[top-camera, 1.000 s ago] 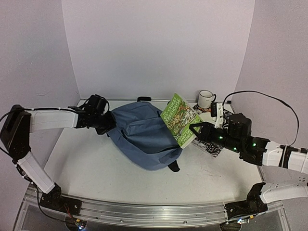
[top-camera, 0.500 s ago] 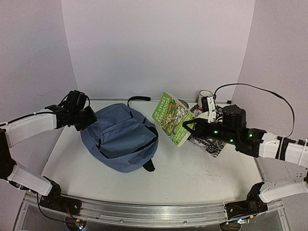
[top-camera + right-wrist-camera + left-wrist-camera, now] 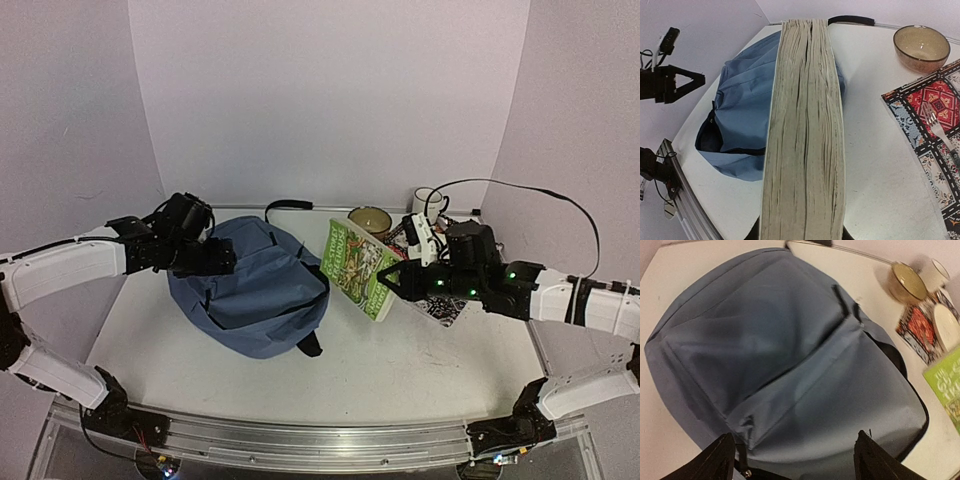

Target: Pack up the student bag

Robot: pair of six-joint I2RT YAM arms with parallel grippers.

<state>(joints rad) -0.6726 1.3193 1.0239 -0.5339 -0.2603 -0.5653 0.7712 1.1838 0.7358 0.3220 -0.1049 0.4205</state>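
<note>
The student bag [image 3: 255, 295] lies flat on the desk [image 3: 400, 370], left of centre, with its front pocket up. Its long axis runs from the far edge toward the arms, slightly slanted. The carry handle [image 3: 287, 205] points to the far wall.

A dark zip mouth [image 3: 322, 285] gapes along the bag's near edge, the side facing the arms' rail. The book stands tilted just right of the bag, clamped near its lower right edge by the right gripper [image 3: 398, 275]. In the right wrist view its page edge aims along the bag.

The left gripper [image 3: 794, 450] hovers over the bag's left side, fingers [image 3: 720, 460] spread wide and holding nothing. Contact with the fabric cannot be confirmed.

Judgement: insertion depends on bringing the book's long edge parallel with the mouth.
</note>
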